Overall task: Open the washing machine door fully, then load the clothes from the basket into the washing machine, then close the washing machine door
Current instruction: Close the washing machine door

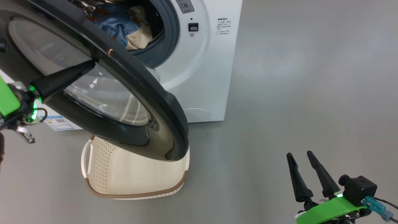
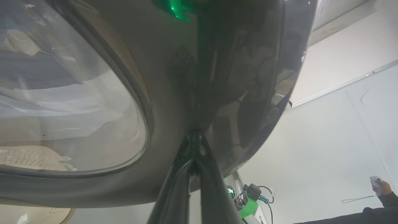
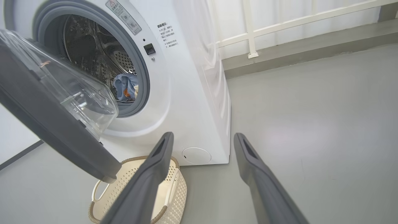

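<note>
step: door closing, judged | left fingers (image 1: 84, 67) clenched, empty, tips touching outer black rim of washing machine door (image 1: 149, 91), which stood half open with the drum beyond it | clothes (image 1: 118, 23) inside washing machine (image 1: 202, 77) | basket (image 1: 124, 174) on floor under door | right fingers (image 1: 297, 177) released, well apart

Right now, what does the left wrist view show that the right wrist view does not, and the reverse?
Left wrist view: the left gripper, jaws shut, tips against the glossy black rim of the washing machine door; a person's hand holding a small white device. Right wrist view: a direct look into the steel drum with the clothes inside, and a white railing. Both: the door, the basket, and the right gripper, whose open jaws the right wrist view shows.
</note>
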### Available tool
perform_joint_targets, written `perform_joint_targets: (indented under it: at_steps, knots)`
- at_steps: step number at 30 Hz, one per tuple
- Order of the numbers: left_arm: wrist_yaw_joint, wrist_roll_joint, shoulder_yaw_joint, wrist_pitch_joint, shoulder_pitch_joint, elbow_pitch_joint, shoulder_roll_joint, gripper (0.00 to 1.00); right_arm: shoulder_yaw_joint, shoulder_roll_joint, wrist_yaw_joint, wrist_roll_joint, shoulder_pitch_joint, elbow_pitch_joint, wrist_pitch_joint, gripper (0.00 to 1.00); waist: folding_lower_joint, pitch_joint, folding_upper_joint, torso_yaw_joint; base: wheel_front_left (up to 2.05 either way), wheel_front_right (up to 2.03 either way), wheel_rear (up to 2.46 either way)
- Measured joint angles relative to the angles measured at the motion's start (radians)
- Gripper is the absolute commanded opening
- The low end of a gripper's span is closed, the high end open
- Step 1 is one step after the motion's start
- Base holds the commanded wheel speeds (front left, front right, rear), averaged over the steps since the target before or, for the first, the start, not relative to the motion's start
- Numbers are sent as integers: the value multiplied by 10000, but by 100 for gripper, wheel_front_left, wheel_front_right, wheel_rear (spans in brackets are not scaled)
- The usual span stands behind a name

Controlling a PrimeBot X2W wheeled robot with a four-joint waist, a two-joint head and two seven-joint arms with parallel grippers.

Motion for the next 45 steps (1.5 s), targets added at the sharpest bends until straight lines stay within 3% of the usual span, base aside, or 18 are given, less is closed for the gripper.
perform_joint_targets:
  at_steps: [15, 18, 19, 20, 35, 45]
  knots:
    - [-2, 688, 29, -637, 1776, -447, 431, 0, 12, -56, 0, -15, 101, 52, 0, 100, 0, -489, 0, 666, 0, 0, 0]
    - [-2, 836, 71, -938, 2340, -635, 591, 56, 19, -81, 0, -15, 137, 56, 0, 100, 0, -597, 0, 767, 0, 0, 0]
    - [-2, 851, 105, -1080, 2553, -694, 608, 82, 17, -86, 0, -15, 170, 54, 0, 100, -1, -628, 0, 797, 0, 0, 0]
    - [-2, 853, 138, -1206, 2767, -746, 610, 100, 15, -98, 0, -15, 217, 56, 0, 100, 0, -655, 0, 822, 0, 0, 0]
    - [-2, 1367, 257, -4161, 5961, -1172, 598, 100, -219, -232, 0, -13, 453, 40, 0, 100, 0, -677, 0, 981, 0, 0, 0]
    - [-2, 1555, -359, -6126, 6669, -1009, 589, 100, -360, -307, 0, -13, 453, 40, 0, 100, 0, -561, 0, 876, 0, 0, 0]
